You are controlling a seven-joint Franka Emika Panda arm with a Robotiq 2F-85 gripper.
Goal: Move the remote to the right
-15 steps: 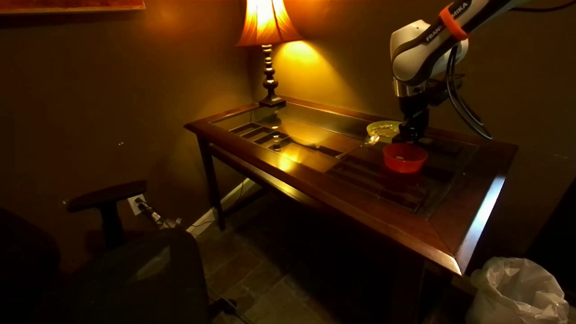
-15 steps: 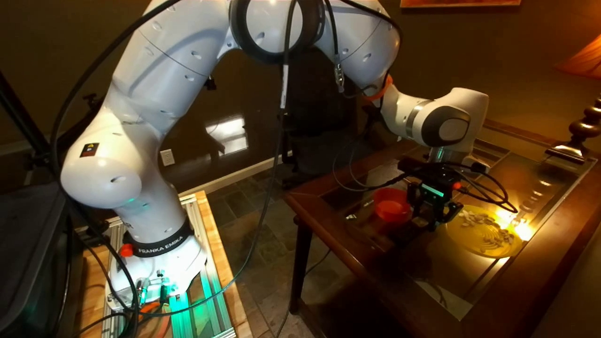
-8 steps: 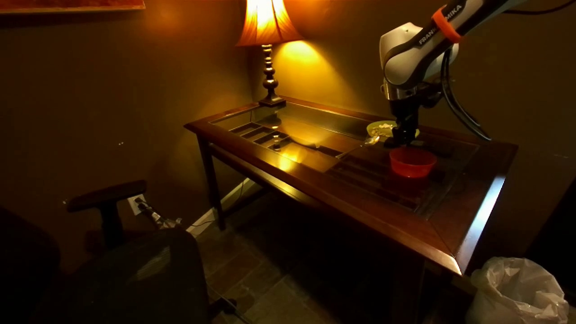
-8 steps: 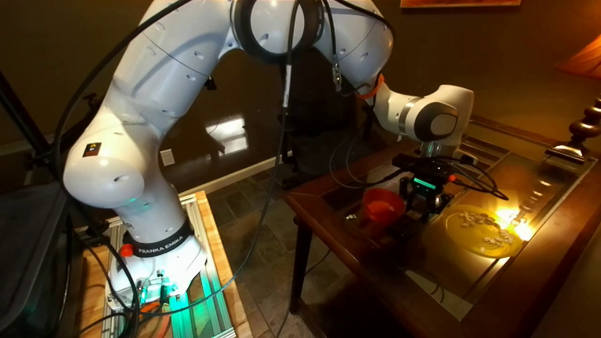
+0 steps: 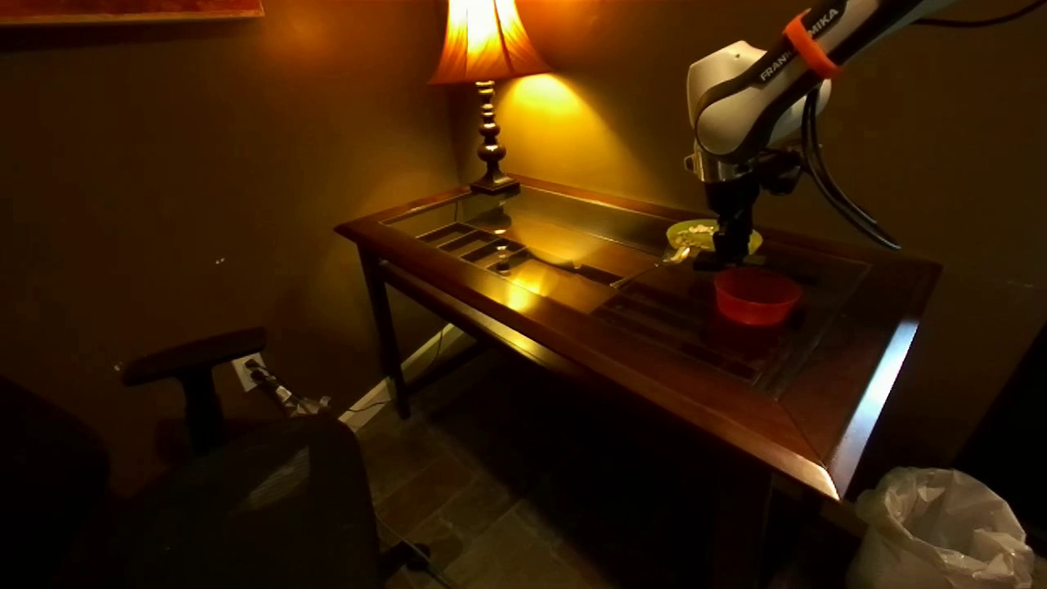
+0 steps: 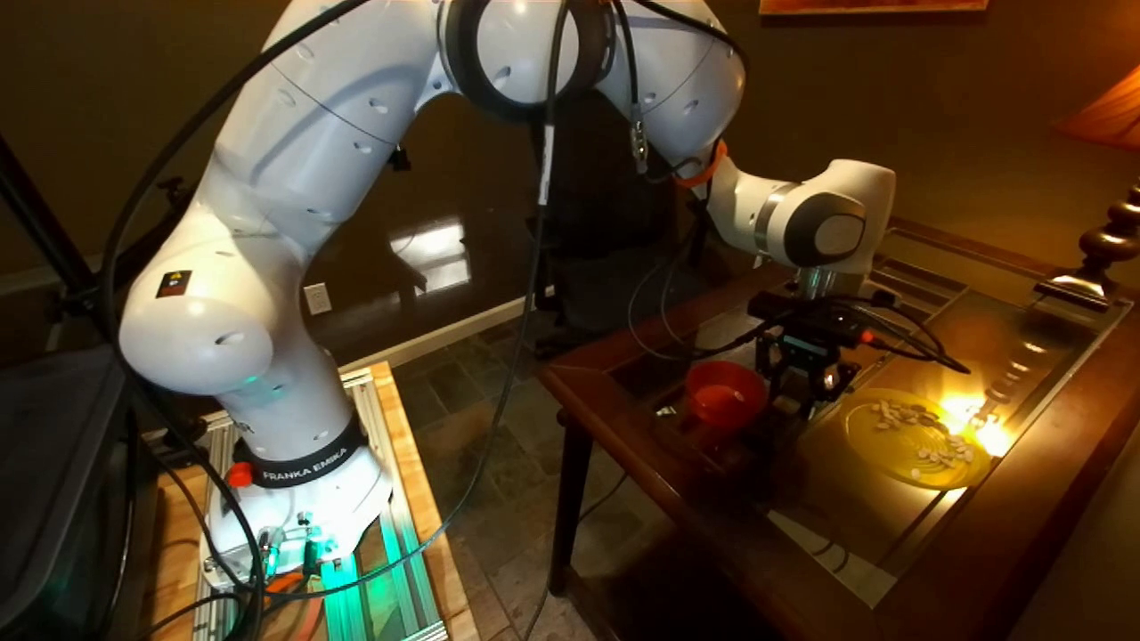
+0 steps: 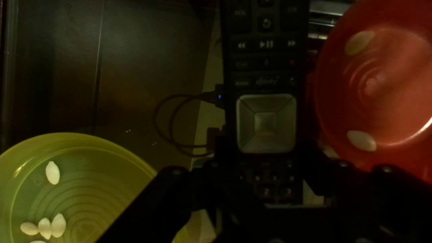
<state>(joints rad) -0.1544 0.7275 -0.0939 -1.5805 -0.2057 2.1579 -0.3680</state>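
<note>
Wooden and glass-topped, the worktop [image 5: 589,335] carried a lit lamp [image 5: 491,69] far left in an exterior view; in the wrist view the pincer [image 7: 265,152] gripped the remote [image 7: 266,123], between a yellow-green bowl [image 7: 108,168] on the left and a red bowl [image 7: 341,87] on the right

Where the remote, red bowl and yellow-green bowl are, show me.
Remote [image 7: 266,123]: wrist view, silvery centre pad.
Red bowl [image 5: 757,309]: in an exterior view, outer wall.
Yellow-green bowl [image 7: 89,187]: wrist view, inner floor.
</note>
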